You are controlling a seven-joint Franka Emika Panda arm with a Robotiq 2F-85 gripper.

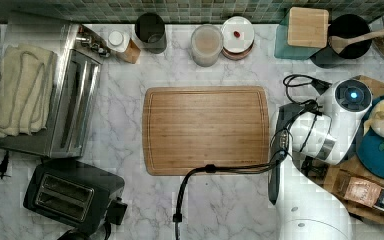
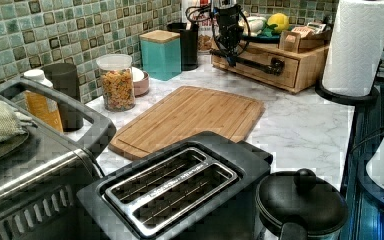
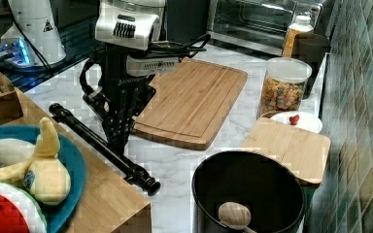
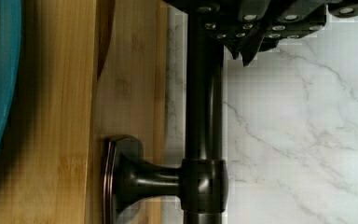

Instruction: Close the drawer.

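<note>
Beside the cutting board (image 3: pixel 192 99), the gripper (image 3: pixel 116 141) hangs at the drawer (image 2: pixel 257 64) handle (image 3: pixel 102 145); its fingers (image 4: pixel 247 46) sit against the bar's outer side; whether apart or together, I cannot tell; the drawer front looks nearly flush under the blue plate (image 3: pixel 70 165).

Overhead, two flanking, wrist close-up

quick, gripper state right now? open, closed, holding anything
Gripper: shut, holding nothing; its fingers sit together at the long dark metal bar handle of the light bamboo drawer, on the side toward the counter.
</note>
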